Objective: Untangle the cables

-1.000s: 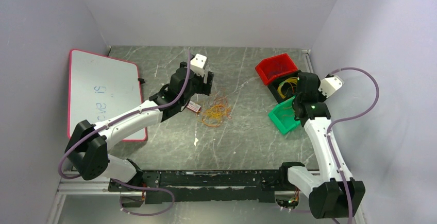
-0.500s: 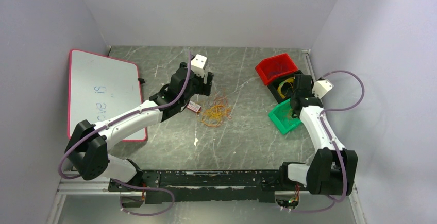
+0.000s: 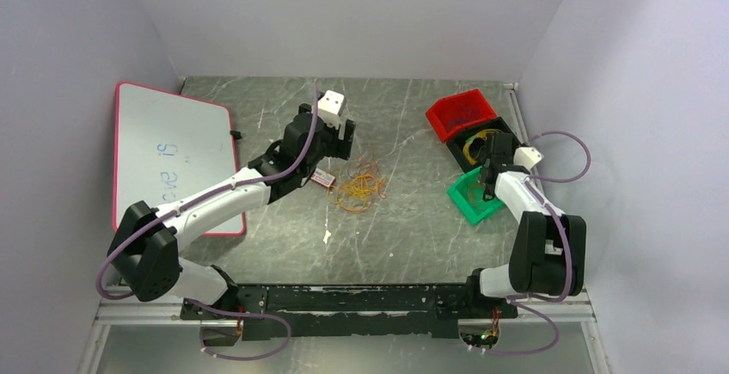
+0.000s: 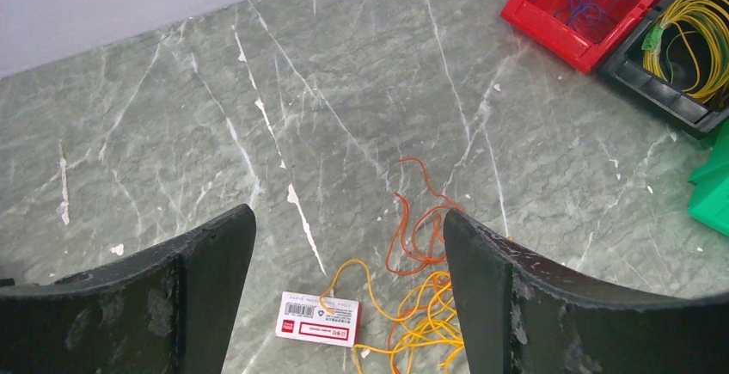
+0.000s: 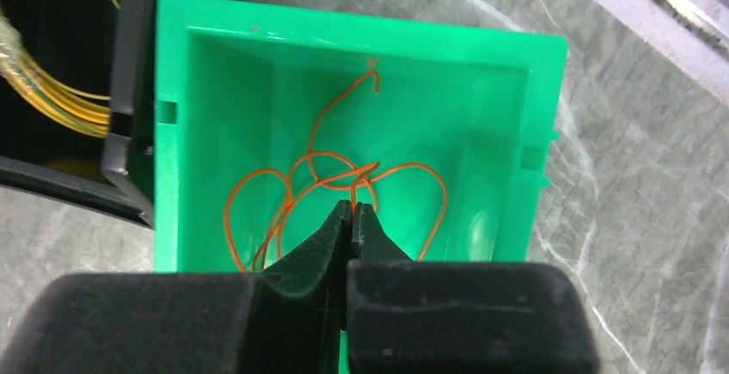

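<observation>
We sank our right hand (image 5: 352, 217) into the green plastic bin (image 5: 215, 64), pinching a thin orange wire (image 5: 335, 176). Our left hand (image 4: 348, 219) stayed open over the tangled orange and yellow wires (image 4: 421, 305).

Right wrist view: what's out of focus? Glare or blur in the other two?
Right wrist: right gripper soft, green bin and orange wire sharp. Left wrist: sharp, even light, no glare on the cables. Top external: no blur, cables barely resolved.
</observation>
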Controlling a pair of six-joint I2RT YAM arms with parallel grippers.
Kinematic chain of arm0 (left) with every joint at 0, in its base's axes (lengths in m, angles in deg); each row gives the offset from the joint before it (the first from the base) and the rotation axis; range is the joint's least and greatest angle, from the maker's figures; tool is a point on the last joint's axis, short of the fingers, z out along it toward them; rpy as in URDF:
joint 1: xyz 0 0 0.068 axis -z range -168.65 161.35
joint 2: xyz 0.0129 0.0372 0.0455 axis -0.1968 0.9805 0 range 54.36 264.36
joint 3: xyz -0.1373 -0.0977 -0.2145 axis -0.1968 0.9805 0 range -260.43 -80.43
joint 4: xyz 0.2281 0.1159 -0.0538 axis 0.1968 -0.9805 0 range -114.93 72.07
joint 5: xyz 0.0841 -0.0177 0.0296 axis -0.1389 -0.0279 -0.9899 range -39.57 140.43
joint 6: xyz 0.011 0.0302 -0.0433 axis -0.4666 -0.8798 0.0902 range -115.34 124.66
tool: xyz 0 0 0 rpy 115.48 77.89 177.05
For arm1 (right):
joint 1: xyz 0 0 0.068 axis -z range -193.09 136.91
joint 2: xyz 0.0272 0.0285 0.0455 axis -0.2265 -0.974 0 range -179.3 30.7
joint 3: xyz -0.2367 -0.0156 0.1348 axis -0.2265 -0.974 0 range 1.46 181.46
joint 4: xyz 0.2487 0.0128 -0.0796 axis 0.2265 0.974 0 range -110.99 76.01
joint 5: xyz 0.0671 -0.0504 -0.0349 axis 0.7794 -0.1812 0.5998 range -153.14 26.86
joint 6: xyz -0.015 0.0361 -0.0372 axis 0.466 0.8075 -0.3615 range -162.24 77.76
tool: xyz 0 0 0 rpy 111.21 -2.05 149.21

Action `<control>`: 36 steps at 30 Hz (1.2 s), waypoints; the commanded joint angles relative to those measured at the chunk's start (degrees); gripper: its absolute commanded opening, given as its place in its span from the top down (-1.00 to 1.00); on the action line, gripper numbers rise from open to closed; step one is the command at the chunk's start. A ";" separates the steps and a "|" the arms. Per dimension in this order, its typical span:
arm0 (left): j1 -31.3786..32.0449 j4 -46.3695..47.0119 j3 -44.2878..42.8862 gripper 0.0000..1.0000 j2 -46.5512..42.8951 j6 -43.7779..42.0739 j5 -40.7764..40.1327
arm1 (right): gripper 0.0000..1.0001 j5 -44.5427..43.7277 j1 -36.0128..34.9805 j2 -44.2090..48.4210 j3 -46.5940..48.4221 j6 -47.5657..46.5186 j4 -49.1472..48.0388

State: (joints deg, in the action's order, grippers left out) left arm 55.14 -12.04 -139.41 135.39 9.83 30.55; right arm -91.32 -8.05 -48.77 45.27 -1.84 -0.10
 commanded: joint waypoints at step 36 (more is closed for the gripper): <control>-5.01 -8.13 0.37 -0.71 -2.21 11.15 9.02 | -0.01 27.99 -10.09 12.57 14.87 -14.65 2.04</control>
State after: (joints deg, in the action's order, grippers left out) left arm 53.87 -16.97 -139.87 134.39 14.45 33.37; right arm -72.53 -10.65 -31.67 57.56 -14.36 2.50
